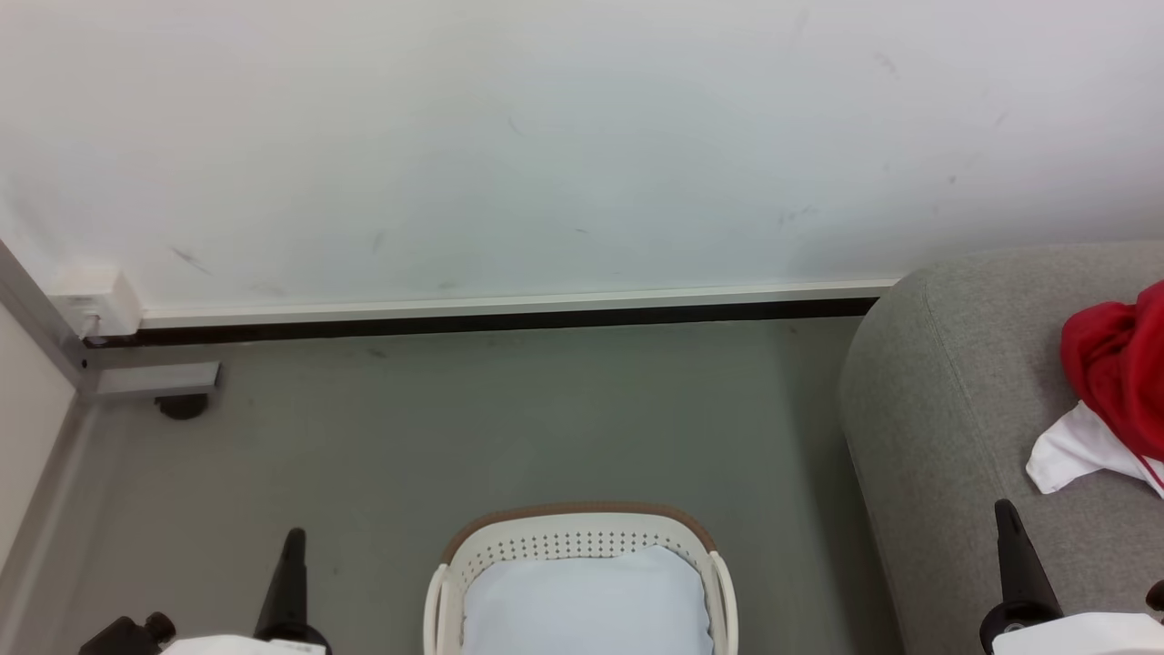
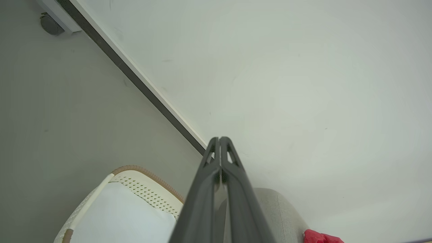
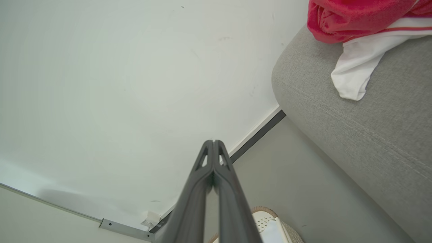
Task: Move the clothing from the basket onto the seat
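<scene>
The red clothing (image 1: 1114, 364) with a white panel lies bunched on the grey seat (image 1: 955, 428) at the right, and the clothing (image 3: 354, 20) shows again on the seat (image 3: 371, 128) in the right wrist view. The cream basket (image 1: 582, 537) stands on the floor at bottom centre, holding a pale flat liner (image 1: 587, 600). My left gripper (image 1: 293, 537) is at the lower left, left of the basket, fingers pressed together and empty. My right gripper (image 1: 1003, 509) is at the lower right over the seat's front, also shut and empty, short of the clothing.
A white wall (image 1: 546, 136) with a dark baseboard (image 1: 500, 318) runs behind the grey floor (image 1: 500, 418). A metal frame post with a small black foot (image 1: 182, 405) stands in the left corner. The basket (image 2: 135, 182) and the seat's rounded end (image 2: 276, 209) sit apart, with bare floor between them.
</scene>
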`<state>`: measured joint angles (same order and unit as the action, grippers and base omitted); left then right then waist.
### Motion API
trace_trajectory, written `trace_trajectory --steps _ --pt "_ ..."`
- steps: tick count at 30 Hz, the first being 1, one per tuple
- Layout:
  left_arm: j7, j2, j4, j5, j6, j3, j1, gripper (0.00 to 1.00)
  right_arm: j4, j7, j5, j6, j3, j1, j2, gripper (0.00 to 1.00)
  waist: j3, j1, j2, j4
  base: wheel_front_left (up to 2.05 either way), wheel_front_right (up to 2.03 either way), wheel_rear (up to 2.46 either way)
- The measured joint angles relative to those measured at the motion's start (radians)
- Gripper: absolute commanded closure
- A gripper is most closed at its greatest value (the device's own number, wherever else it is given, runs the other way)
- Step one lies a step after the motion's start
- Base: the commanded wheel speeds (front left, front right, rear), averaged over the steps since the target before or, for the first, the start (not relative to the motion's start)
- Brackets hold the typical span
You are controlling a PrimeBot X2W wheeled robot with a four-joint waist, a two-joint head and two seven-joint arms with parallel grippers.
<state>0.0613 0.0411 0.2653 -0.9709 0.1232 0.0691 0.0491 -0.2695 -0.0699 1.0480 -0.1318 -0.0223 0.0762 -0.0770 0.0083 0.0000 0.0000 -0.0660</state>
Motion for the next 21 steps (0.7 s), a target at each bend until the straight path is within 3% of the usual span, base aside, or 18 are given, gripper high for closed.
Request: trace_trajectory --steps 21 --pt "-0.061 0.001 -0.007 -0.220 0.001 0.016 0.017 1.00 0.008 0.060 0.197 0.000 0.042 0.006 0.007 1.00 -0.001 0.0000 0.0000 0.018 0.00 0.00 0.00"
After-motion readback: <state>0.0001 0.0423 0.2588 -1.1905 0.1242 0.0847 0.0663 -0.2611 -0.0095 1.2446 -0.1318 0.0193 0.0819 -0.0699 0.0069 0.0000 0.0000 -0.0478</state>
